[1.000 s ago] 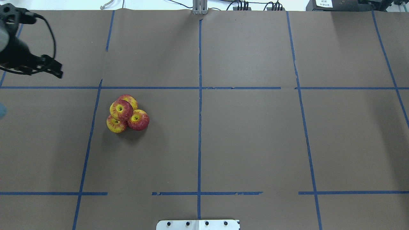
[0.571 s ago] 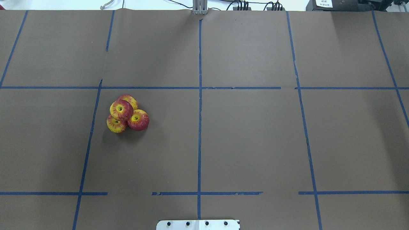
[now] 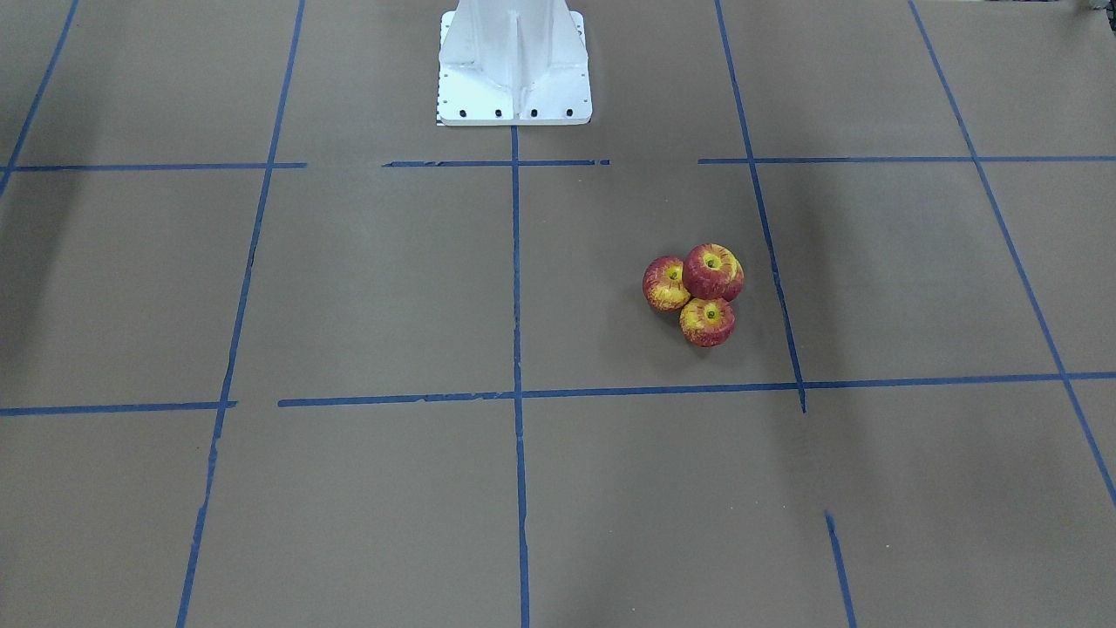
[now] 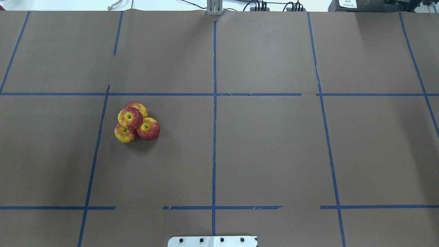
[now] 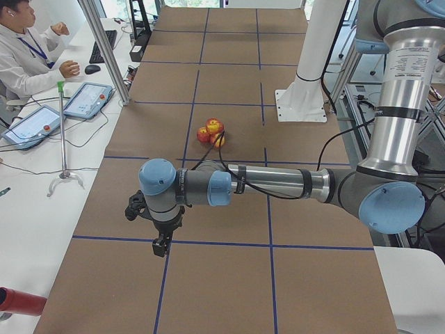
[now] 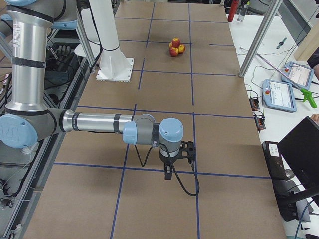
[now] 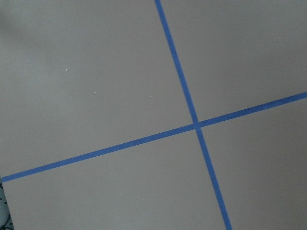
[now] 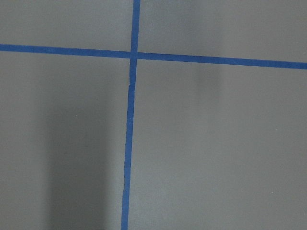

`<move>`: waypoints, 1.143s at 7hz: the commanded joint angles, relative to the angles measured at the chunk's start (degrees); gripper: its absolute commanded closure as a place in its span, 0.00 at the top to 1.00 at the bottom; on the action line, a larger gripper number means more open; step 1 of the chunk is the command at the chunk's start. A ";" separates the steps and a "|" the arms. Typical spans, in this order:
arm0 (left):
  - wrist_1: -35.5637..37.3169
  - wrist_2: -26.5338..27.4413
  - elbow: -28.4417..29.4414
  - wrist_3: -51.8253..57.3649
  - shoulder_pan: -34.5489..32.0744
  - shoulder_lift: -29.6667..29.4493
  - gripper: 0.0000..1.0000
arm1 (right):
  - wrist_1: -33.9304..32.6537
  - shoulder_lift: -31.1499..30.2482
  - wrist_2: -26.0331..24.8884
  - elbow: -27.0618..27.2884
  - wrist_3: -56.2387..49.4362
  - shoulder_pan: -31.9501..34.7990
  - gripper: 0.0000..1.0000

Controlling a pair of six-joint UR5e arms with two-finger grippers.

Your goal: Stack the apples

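Observation:
Four red and yellow apples lie in one cluster left of the table's middle. One apple (image 4: pixel 130 118) rests on top of the other three (image 4: pixel 149 129). The pile also shows in the front view (image 3: pixel 712 271), the exterior left view (image 5: pixel 212 132) and the exterior right view (image 6: pixel 175 47). My left gripper (image 5: pixel 161 245) hangs far from the pile near the table's left end. My right gripper (image 6: pixel 169 173) hangs near the right end. Both show only in the side views, so I cannot tell whether they are open or shut. Both wrist views show only brown paper and blue tape.
The white robot base (image 3: pixel 514 61) stands at the middle of the table's robot side. Blue tape lines (image 4: pixel 214 103) grid the brown paper. An operator (image 5: pixel 24 52) sits beyond the far side with tablets (image 5: pixel 87 101) and metal posts (image 5: pixel 104 49).
The left arm, at the overhead view's upper left a second ago, has left that view. The apples have not moved.

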 commanded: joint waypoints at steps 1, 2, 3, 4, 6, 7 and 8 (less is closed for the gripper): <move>2.68 -3.35 0.25 -0.18 -0.26 0.30 1.00 | 0.00 0.00 0.00 0.00 0.00 0.00 1.00; 2.78 -3.36 0.42 -0.35 -0.26 0.39 1.00 | 0.00 0.00 0.00 0.00 0.00 0.00 1.00; 2.95 -4.40 0.08 -3.40 -0.26 0.92 1.00 | 0.00 0.00 0.00 0.00 0.00 0.00 1.00; 2.17 -4.85 -0.19 -5.52 0.18 1.27 1.00 | 0.00 0.00 0.00 0.00 0.00 0.00 1.00; 2.07 -4.85 -1.68 -5.28 0.18 1.62 1.00 | 0.00 0.00 0.00 0.00 0.00 0.00 1.00; 2.07 -4.50 -1.60 -5.19 0.27 1.71 1.00 | 0.00 0.00 0.00 0.00 0.00 0.00 1.00; 1.73 -4.85 -1.68 -5.19 0.27 1.36 1.00 | 0.00 0.00 0.00 0.00 0.00 0.00 1.00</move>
